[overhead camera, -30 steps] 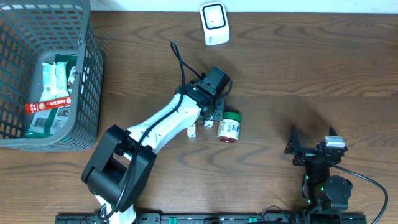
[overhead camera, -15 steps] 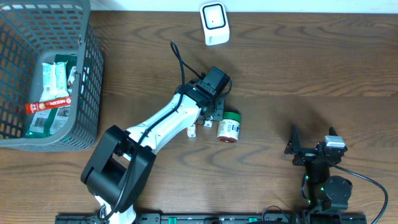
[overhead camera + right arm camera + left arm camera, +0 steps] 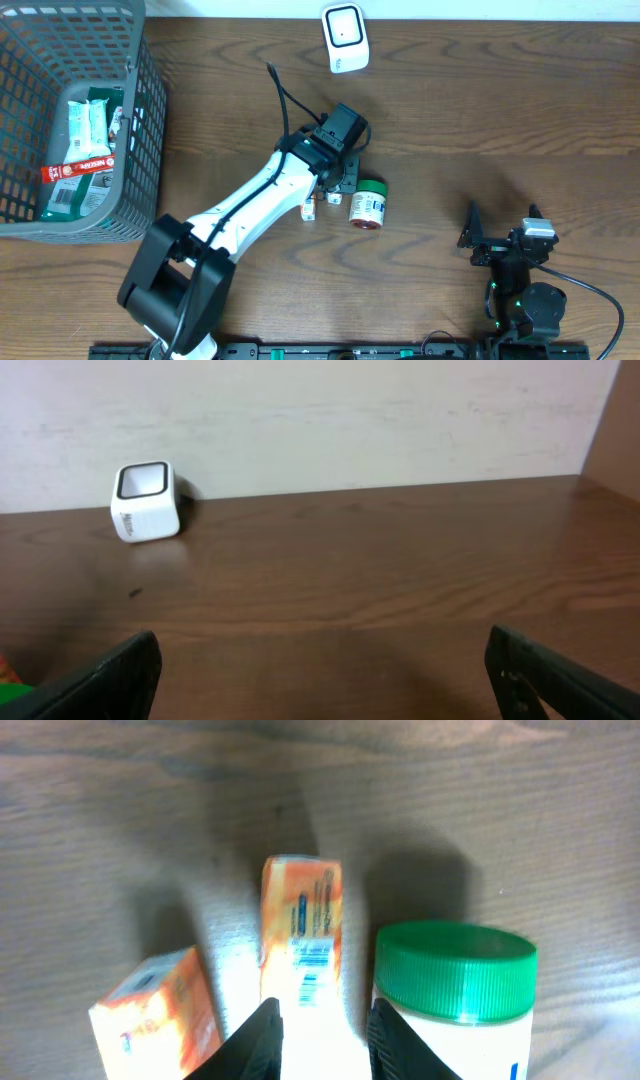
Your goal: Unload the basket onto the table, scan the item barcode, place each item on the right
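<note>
green-lidded jar [image 3: 455, 995] cut off below, nearer orange box [image 3: 155, 1015] cropped, basket [image 3: 148, 130] clipped left

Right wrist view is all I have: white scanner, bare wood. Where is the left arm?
Observer: Mid-table. The left gripper is low over an orange box, next to a green-lidded jar lying on its side.
Operator: Barcode showing?
Observer: Yes, that box lies barcode up, just ahead of the fingers, which are apart and grip nothing.
Operator: Anything else nearby?
Observer: A second orange box is beside the first, and a grey basket with snack packets sits at the table's left edge.
</note>
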Robot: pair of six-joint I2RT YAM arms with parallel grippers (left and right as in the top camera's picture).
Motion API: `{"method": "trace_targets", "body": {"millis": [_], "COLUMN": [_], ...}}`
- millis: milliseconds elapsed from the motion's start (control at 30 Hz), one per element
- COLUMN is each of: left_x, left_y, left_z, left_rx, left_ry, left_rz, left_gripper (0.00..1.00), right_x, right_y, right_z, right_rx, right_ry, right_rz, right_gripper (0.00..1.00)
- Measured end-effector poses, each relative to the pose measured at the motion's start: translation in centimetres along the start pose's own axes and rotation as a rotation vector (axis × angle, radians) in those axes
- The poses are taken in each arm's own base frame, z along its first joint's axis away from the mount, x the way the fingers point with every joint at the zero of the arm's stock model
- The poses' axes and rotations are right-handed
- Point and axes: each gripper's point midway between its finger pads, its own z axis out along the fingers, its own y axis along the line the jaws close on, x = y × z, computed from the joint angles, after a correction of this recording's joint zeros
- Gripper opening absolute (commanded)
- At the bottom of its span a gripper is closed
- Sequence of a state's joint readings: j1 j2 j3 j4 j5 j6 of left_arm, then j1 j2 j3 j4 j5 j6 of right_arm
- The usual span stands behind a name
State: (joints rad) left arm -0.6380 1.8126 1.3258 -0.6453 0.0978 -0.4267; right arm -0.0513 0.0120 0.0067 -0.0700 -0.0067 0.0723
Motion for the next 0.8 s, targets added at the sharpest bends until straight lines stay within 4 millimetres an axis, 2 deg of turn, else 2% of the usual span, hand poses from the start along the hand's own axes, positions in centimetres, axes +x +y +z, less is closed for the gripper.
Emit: {"method": "trace_targets", "body": {"millis": [100, 200, 267, 333, 400, 467, 633, 800], "left_x": [-1.0, -3.0, -4.1, -4.4, -3.7, -2.8, -0.2, 2.0], "left_y": [0.8, 2.7, 4.7, 7.3, 10.3, 12.8, 18.6, 22.9], "left_z": [-2.7, -7.4, -11.5, -15.4, -18.9, -21.1, -24.9, -26.1], "left_rx": [-0.030, -0.070, -0.096, -0.121, -0.154, -0.187, -0.285, -0.369], "left_ry": [-0.003, -0.039, -0.085, -0.129, -0.165, -0.185, -0.216, -0.193], "left_rz": [0.003, -0.032, -0.077, -0.133, -0.203, -0.268, -0.436, -0.571], "left_gripper": [0.34, 0.34, 0.34, 0.34, 0.34, 0.34, 0.34, 0.34], "right_x": [0.0, 0.0, 0.0, 0.0, 0.0, 0.0, 0.0, 0.0], "right_y": [0.0, 0.0, 0.0, 0.0, 0.0, 0.0, 0.0, 0.0], "right_z": [0.0, 0.0, 0.0, 0.0, 0.0, 0.0, 0.0, 0.0], "right_rx": [0.000, 0.000, 0.000, 0.000, 0.000, 0.000, 0.000, 0.000], "right_ry": [0.000, 0.000, 0.000, 0.000, 0.000, 0.000, 0.000, 0.000], "right_rz": [0.000, 0.000, 0.000, 0.000, 0.000, 0.000, 0.000, 0.000], "right_gripper": [0.99, 0.99, 0.99, 0.99, 0.99, 0.99, 0.99, 0.99]}}
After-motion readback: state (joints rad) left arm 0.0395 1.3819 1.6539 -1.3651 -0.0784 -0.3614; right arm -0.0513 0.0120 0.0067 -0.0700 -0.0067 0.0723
